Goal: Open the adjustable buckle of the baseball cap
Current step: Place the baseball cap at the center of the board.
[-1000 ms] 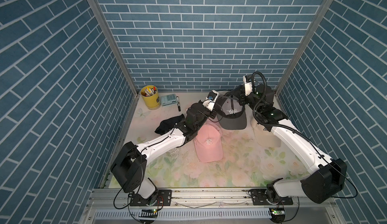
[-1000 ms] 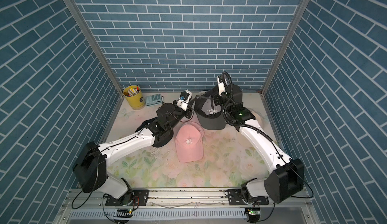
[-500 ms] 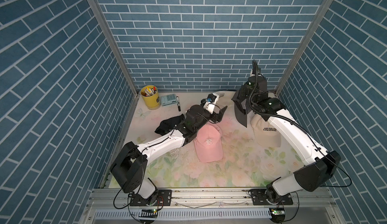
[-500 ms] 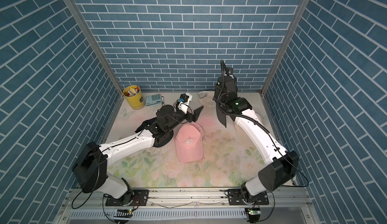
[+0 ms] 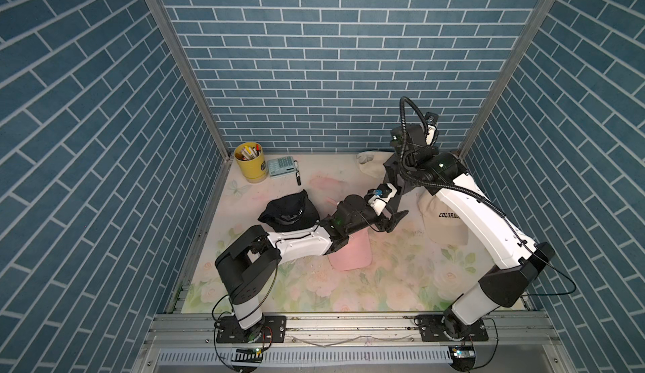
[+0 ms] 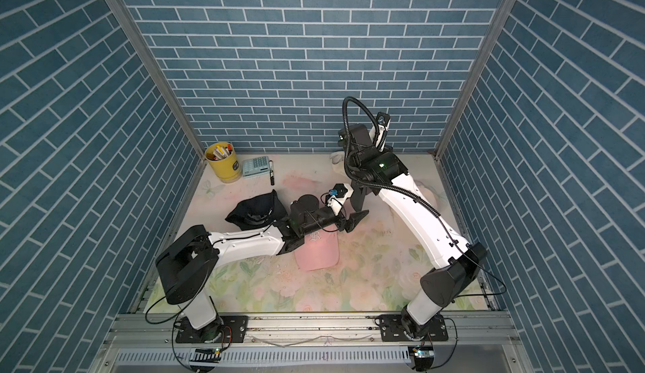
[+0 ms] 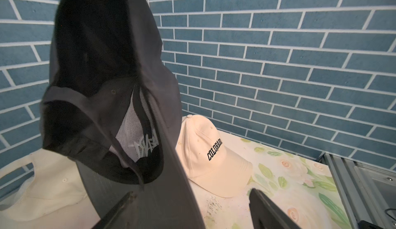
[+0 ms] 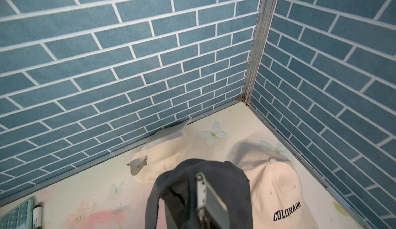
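Note:
A dark grey baseball cap (image 5: 393,188) hangs in the air at the back right, crown up and brim down. My right gripper (image 8: 192,191) is shut on its back edge, with the cloth draped over the fingers (image 8: 203,195). In the left wrist view the cap (image 7: 102,77) shows its mesh lining, and its brim (image 7: 145,204) hangs just in front of one finger. My left gripper (image 7: 190,215) stands open beside the brim, also seen in a top view (image 6: 353,219). I cannot make out the buckle in any view.
A cream COLORADO cap (image 5: 443,223) lies at the right, and another cream cap (image 5: 369,165) sits by the back wall. A pink cap (image 5: 350,257) lies under my left arm, with a black cap (image 5: 289,210) to its left. At the back left are a yellow pen cup (image 5: 249,161), a calculator (image 5: 282,167) and a marker (image 5: 297,176).
My right arm kept hold of the grey cap in the air and moved it only a little. My left gripper let go, opened, and reached right after the brim.

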`<state>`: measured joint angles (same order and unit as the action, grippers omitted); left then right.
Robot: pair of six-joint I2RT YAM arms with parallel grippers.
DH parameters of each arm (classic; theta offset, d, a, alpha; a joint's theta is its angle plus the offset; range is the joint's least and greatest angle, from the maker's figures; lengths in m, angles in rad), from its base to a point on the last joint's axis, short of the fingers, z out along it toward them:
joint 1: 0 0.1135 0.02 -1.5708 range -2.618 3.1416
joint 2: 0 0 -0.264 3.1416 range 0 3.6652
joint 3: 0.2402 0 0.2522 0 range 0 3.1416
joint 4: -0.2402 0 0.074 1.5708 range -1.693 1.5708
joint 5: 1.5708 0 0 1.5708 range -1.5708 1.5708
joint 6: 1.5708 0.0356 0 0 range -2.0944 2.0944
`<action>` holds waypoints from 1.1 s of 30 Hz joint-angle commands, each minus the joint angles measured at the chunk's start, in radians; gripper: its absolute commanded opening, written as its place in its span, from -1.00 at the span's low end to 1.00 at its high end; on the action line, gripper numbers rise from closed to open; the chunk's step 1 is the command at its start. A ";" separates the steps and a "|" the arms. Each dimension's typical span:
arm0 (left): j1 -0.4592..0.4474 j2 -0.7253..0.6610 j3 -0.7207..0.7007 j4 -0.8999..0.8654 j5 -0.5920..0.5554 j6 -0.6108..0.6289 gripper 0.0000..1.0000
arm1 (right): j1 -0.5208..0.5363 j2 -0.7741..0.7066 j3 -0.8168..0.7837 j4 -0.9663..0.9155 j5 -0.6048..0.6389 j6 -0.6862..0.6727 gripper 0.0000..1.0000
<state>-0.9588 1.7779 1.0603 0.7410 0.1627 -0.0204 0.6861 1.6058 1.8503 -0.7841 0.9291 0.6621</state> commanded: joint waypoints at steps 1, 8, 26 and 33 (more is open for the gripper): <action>-0.022 0.028 0.023 0.101 -0.138 0.016 0.71 | 0.012 0.005 0.013 -0.053 0.088 0.106 -1.00; -0.032 0.080 0.098 -0.004 -0.352 0.007 0.12 | 0.016 0.000 0.008 -0.054 0.065 0.112 -1.00; 0.000 -0.058 0.030 -0.116 -0.115 -0.078 -1.00 | -0.143 -0.097 -0.128 0.213 -0.127 -0.135 0.44; 0.099 -0.026 0.020 0.040 0.125 -0.409 -1.00 | -0.227 -0.106 -0.108 0.293 -0.200 -0.299 0.52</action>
<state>-0.9058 1.7325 1.0958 0.6621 0.1516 -0.2291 0.4500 1.5288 1.7267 -0.5610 0.7631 0.4690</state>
